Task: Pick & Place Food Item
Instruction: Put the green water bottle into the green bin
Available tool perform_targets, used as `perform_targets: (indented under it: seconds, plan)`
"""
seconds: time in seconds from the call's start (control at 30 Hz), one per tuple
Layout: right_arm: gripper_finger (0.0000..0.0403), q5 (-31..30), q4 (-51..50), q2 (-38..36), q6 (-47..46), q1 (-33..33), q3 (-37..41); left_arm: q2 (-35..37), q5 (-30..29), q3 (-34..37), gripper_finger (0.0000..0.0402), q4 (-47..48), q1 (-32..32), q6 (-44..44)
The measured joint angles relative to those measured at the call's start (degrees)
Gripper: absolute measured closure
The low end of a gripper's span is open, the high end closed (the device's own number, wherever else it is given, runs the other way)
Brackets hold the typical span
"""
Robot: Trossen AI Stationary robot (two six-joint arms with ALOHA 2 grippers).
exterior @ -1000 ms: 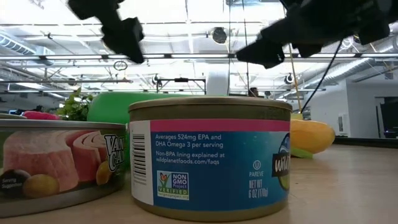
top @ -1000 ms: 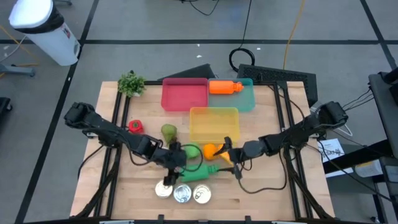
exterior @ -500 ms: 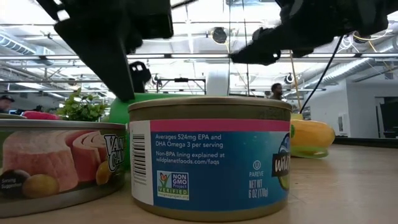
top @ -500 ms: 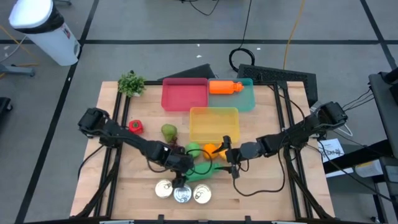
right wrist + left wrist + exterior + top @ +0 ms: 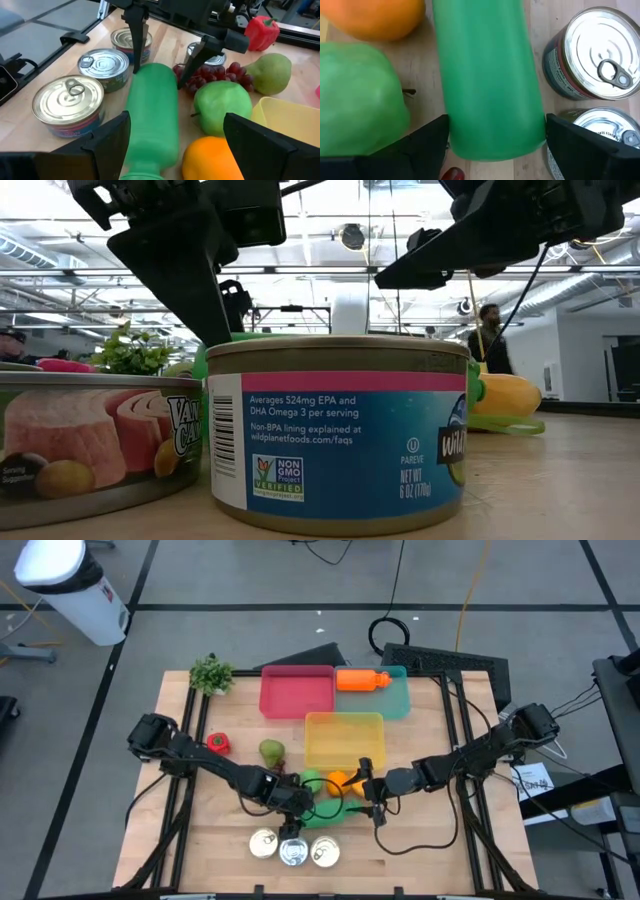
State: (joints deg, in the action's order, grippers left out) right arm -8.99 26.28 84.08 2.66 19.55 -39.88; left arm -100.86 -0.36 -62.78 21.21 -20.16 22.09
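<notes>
in the low view a big fish can [image 5: 338, 435] fills the front and hides most of the table [image 5: 560, 480] behind it. only a bit of the green bottle [image 5: 215, 350] peeks out above the can. a second can [image 5: 95, 445] is cut off at the picture's edge. a person [image 5: 487, 340] stands far back in the room, small and hard to make out.

in the high view the grapes are mostly covered by the left arm, so they show best in the right wrist view [image 5: 215, 75].

the left pincer [image 5: 293, 830] points down at the flat end of the green bottle [image 5: 322, 819], which lies on its side on the table [image 5: 430, 850], just past the three cans [image 5: 292, 850]. its two fingers [image 5: 427, 145] are spread wide, one on each side of the bottle [image 5: 487, 75], and not squeezing it. the left arm reaches in low across the table from the left side.

the right pincer [image 5: 366, 790] comes in from the right side and hangs over the orange [image 5: 337, 780] and the bottle's neck end. its fingers [image 5: 107, 137] are spread wide too and hold nothing.

the green apple [image 5: 311, 781] sits just beside the orange. the pear [image 5: 271, 751] and red pepper [image 5: 217, 744] lie farther to the left. the yellow tray [image 5: 344, 737] is just behind the orange.
</notes>
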Motion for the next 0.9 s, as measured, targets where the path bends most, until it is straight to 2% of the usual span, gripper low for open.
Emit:
perform_targets:
  seconds: [0.2,0.33,0.5,0.73,0.9]
  plan:
    - [0.0105,0.02,-0.29,0.01,0.00,0.00,0.00,-0.08,2.57,0.06,0.0062,0.13,0.31,0.65]
    - [0.0104,0.02,-0.52,0.01,-0.01,0.00,0.00,-0.16,6.78,0.16,0.0046,-0.12,0.92,-0.37]
    - [0.0107,0.02,-0.50,0.01,0.00,0.00,0.00,-0.24,6.70,0.20,0.0040,-0.81,1.16,-0.57]
    - [0.0108,0.02,-0.50,0.01,0.00,0.00,0.00,-0.09,-4.98,0.15,0.0049,4.08,0.85,-2.80]
    - [0.0108,0.02,-0.50,0.01,-0.02,-0.02,0.00,-0.09,-5.71,0.15,0.0046,4.16,0.67,-2.93]
